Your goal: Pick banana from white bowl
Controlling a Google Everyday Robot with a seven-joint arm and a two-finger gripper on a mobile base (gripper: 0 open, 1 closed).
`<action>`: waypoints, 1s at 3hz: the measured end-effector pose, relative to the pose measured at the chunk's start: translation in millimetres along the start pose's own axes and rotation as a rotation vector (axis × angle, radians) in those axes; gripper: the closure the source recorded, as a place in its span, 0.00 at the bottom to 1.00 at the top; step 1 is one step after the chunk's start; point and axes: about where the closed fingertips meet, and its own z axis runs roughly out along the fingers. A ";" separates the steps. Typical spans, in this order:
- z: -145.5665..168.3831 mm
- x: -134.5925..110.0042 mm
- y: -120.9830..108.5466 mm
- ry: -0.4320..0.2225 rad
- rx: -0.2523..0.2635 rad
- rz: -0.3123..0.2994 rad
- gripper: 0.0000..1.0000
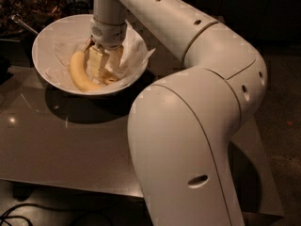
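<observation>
The white bowl (47,41), wide and lined with crinkled white paper (134,55), stands at the table's far left. My gripper (102,66) reaches straight down into its middle. A pale, thick banana (78,72) lies just left of the gripper, untouched. Deeper-yellow and brownish bits of the banana (112,77) show right under and behind the gripper, which hides most of it. I cannot see whether the gripper has hold of it.
The bowl sits on a grey-brown table (70,145). My big white arm (188,140) fills the right half of the view and hides the table there. A metal rod (21,23) and dark clutter lie behind the bowl on the left.
</observation>
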 end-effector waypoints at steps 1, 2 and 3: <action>7.1 0.0 -3.0 0.010 -0.002 0.003 0.46; 14.2 -0.7 -2.9 0.022 -0.007 -0.004 0.44; 14.2 -0.7 -2.9 0.022 -0.007 -0.004 0.64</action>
